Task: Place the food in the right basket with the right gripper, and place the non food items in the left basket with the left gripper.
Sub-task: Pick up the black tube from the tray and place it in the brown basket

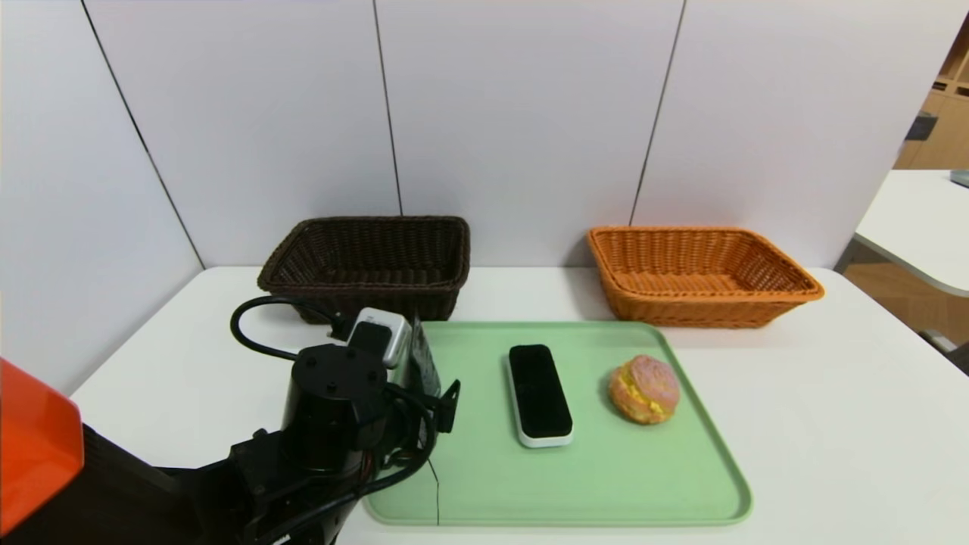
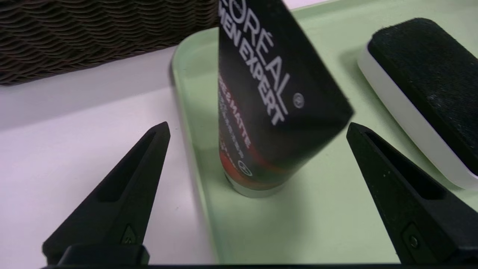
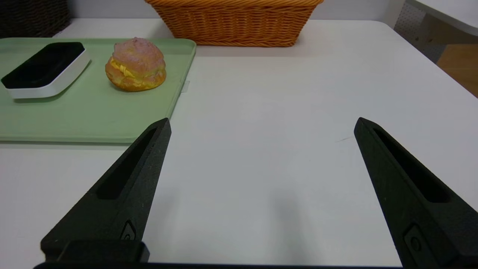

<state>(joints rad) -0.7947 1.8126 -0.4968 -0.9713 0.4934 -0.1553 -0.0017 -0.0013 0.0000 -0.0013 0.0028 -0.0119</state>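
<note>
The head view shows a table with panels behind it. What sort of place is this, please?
Probably a robot test or demonstration station: plain pale panels enclose a white table, and a green tray holds mixed items before two wicker baskets.

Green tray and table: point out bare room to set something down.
Free: the tray's near strip, below the black-topped bar and bun; the table right of the tray. Crowded: the tray's left side, where the open left gripper straddles the dark pouch.
</note>
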